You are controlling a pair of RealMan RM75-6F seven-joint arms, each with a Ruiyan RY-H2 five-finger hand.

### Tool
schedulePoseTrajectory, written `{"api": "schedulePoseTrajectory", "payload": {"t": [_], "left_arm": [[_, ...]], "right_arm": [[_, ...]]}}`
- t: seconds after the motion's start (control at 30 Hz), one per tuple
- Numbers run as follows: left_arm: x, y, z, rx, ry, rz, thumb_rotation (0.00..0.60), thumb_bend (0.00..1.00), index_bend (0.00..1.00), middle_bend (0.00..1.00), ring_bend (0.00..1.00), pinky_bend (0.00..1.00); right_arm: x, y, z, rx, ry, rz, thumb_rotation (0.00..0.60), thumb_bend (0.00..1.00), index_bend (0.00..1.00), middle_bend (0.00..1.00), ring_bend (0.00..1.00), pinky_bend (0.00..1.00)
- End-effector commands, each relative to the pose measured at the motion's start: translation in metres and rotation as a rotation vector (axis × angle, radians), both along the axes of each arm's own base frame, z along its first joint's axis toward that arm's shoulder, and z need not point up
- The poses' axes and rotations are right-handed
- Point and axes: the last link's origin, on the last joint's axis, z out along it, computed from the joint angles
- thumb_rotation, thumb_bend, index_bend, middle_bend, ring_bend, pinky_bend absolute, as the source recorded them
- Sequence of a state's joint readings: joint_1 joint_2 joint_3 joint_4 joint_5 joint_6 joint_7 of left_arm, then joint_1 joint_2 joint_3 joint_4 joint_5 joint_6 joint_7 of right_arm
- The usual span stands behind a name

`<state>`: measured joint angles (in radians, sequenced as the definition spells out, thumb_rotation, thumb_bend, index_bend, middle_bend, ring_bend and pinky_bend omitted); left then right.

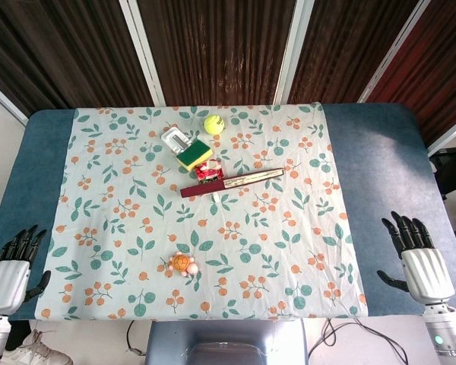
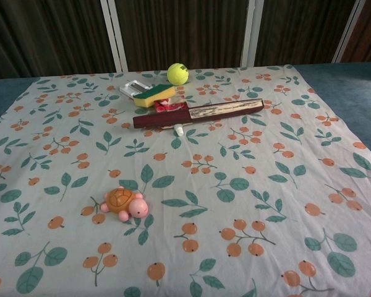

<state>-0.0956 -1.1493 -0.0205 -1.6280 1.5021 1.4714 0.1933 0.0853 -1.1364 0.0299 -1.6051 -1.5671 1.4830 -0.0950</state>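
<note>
I see the toy turtle [image 1: 182,264] lying on the floral cloth [image 1: 121,228] near the table's front edge, closest of all the things to my hands yet well apart from both. My left hand [image 1: 11,270] hovers at the front left corner, fingers spread, holding nothing. My right hand [image 1: 416,258] is likewise spread and empty at the front right. Further back lie a dark red stick [image 1: 232,182], a sponge [image 1: 194,154] and a tennis ball [image 1: 213,124].

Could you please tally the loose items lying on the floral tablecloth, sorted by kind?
Toy turtle: 1
Tennis ball: 1
Sponge: 1
Long dark red stick-like item: 1
Small red packet: 1
White clip-like item: 1
Small white piece by the stick: 1
Total: 7
</note>
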Motion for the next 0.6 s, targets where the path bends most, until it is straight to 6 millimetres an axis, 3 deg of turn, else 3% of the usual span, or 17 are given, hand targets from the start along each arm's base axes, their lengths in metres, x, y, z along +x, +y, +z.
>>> {"api": "schedulePoseTrajectory", "payload": {"t": [0.03,0.23,0.33,0.47,0.6], "left_arm": [[0.0,0.001,-0.002,-0.005,0.006,0.007,0.6,0.37,0.0,0.0,0.0,0.19],[0.008,0.006,-0.013,-0.027,-0.014,-0.048,0.6,0.37,0.0,0.0,0.03,0.22],[0.016,0.011,-0.026,-0.042,-0.069,-0.132,0.6,0.37,0.0,0.01,0.24,0.43],[0.032,0.02,-0.053,-0.104,-0.084,-0.231,0.6,0.37,0.0,0.05,0.6,0.74],[0.054,0.026,-0.087,-0.195,-0.094,-0.305,0.6,0.37,0.02,0.09,0.77,0.89]], "right_arm": [[0.0,0.0,0.0,0.0,-0.002,-0.001,0.6,0.22,0.0,0.0,0.0,0.0],[0.002,0.004,0.003,0.0,-0.012,0.013,0.6,0.22,0.0,0.0,0.0,0.0],[0.003,0.006,0.003,-0.003,-0.014,0.021,0.6,0.22,0.0,0.0,0.0,0.0],[0.002,0.006,0.004,-0.002,-0.014,0.015,0.6,0.22,0.0,0.0,0.0,0.0],[0.002,0.005,0.003,0.005,-0.014,0.016,0.6,0.22,0.0,0.0,0.0,0.0]]}}
